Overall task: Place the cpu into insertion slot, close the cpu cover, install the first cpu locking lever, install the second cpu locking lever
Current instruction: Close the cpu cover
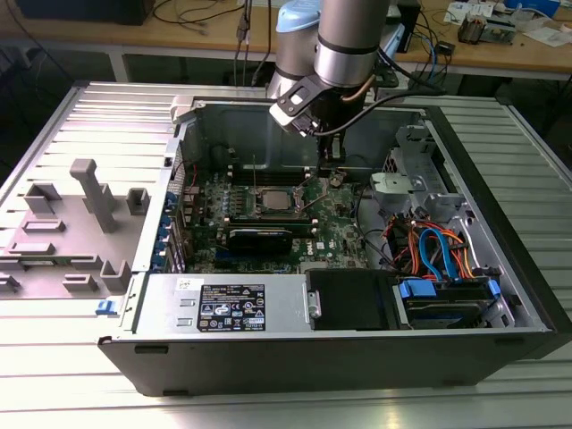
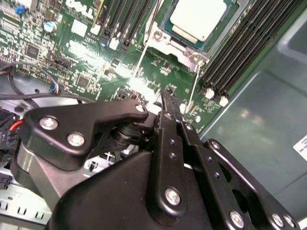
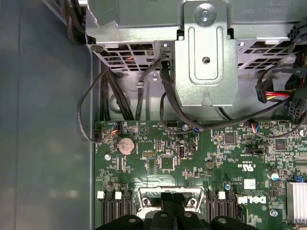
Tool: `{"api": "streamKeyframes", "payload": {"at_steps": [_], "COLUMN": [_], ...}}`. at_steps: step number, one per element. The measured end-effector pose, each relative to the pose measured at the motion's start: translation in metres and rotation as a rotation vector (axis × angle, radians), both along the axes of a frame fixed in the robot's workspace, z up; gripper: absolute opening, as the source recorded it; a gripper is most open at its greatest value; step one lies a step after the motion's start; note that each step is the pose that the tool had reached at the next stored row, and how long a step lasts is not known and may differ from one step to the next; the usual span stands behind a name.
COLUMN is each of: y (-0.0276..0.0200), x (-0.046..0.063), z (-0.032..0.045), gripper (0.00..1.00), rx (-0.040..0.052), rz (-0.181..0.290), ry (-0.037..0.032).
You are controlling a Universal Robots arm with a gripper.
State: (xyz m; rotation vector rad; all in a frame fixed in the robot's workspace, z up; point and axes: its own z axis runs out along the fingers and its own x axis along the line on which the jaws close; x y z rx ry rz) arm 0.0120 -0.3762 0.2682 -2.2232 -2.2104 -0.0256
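The cpu (image 2: 199, 17) shows its dull silver top inside the insertion slot (image 1: 273, 198) on the green motherboard (image 1: 335, 223). The cpu cover (image 2: 165, 36) stands open beside the chip. Two thin wire levers stand up off the socket's corners, both (image 2: 142, 57) on the same side. My gripper (image 2: 166, 98) hangs shut just above the board between those levers, a short way from the socket's edge, with nothing seen between its fingers. In the exterior view the gripper (image 1: 332, 177) is to the right of the socket. In the first wrist view the fingertips (image 3: 171, 195) cover part of the socket's metal frame (image 3: 148, 196).
Black memory slots (image 2: 240, 52) flank the socket. A long black card (image 1: 259, 237) lies in front of it. A metal drive bracket (image 3: 206, 62) with cables, the case walls (image 1: 223, 134), a power supply (image 1: 228, 304) and a grey fixture (image 1: 80, 214) outside the case surround the work area.
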Motion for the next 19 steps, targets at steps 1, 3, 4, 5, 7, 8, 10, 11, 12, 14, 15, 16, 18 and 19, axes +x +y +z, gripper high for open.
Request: {"api": "streamKeyframes", "payload": {"at_steps": [1, 3, 4, 5, 7, 8, 10, 11, 12, 14, 15, 16, 18, 19], "y": [0.0001, 0.0002, 0.0002, 0.0003, 0.0003, 0.0004, 0.0007, 0.0008, 0.0010, 0.0014, 0.0017, 0.0019, 0.0028, 0.0030], "x": [0.002, 0.006, 0.008, 0.010, 0.013, 0.014, 0.018, 0.020, 0.021, 0.023, 0.025, 0.026, 0.028, 0.029], "z": [-0.0001, -0.0004, -0.0005, -0.0005, -0.0006, -0.0006, -0.0014, -0.0017, -0.0019, -0.0031, -0.0039, -0.0045, -0.0089, -0.0102], "gripper": [0.11, 0.11, 0.11, 0.11, 0.11, 0.11, 0.11, 0.11, 0.11, 0.11, 0.11, 0.11, 0.11, 0.11], "rx": [-0.0001, 0.0001, 0.0002, 0.0000, 0.0000, -0.0001, -0.0009, -0.0011, -0.0010, -0.0014, -0.0017, -0.0017, -0.0019, -0.0021], "rz": [0.000, 0.000, 0.000, 0.000, 0.000, 0.000, 0.000, 0.000, 0.000, 0.000, 0.000, 0.000, 0.004, 0.004], "ry": [0.0000, 0.0000, -0.0001, 0.0000, 0.0000, 0.0000, 0.0000, 0.0000, 0.0000, -0.0001, 0.0000, -0.0001, -0.0001, 0.0000]}}
